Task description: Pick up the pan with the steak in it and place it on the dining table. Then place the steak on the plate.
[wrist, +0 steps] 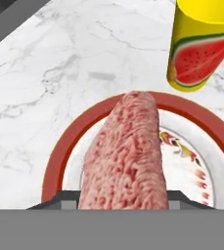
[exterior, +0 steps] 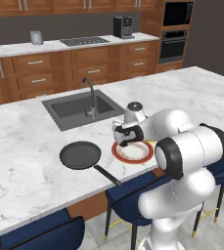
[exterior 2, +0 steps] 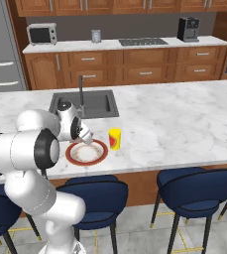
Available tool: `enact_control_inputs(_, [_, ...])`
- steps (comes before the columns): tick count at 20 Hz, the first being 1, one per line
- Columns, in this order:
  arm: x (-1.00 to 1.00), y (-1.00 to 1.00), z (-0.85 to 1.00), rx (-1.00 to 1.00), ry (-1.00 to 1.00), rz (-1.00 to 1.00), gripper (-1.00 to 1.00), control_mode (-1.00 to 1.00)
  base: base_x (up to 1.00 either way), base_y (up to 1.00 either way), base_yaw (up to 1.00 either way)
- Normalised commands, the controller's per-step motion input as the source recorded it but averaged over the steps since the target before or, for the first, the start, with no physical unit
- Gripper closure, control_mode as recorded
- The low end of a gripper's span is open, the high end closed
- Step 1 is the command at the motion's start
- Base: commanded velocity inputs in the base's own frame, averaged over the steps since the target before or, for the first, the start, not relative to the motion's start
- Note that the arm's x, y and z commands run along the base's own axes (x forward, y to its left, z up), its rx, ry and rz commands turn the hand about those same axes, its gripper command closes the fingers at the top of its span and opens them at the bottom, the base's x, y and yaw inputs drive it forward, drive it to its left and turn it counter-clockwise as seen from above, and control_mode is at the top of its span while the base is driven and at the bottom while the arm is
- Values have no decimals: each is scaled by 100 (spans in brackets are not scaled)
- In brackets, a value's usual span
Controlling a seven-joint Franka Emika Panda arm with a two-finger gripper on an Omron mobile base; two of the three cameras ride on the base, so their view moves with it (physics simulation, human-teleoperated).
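The end effector (wrist: 121,202) grips the steak (wrist: 125,156), which hangs lengthwise over the red-rimmed plate (wrist: 59,146) at centre frame. A yellow watermelon-print can (wrist: 204,44) stands upper right. In the left base view, the black pan (exterior: 80,155) sits empty on the marble table (exterior: 25,146), left of the plate.

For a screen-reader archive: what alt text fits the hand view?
A pinkish-red steak rises from the gripper over a red-rimmed plate on the white marble dining table, with a yellow watermelon-print cup just beyond the plate.
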Motion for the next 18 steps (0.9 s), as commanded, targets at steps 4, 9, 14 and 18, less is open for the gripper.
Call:
enact_control_inputs(4, [-2, -22, -39, 0, 0, 0, 100, -100, 0, 0, 0])
enact_control_inputs(9, [-3, -24, -29, 1, 0, 0, 100, -100, 0, 0, 0])
enact_control_inputs(14, [0, -5, -6, 0, 0, 0, 100, -100, 0, 0, 0])
enact_control_inputs(18, [1, 0, 0, 0, 0, 0, -100, -100, 0, 0, 0])
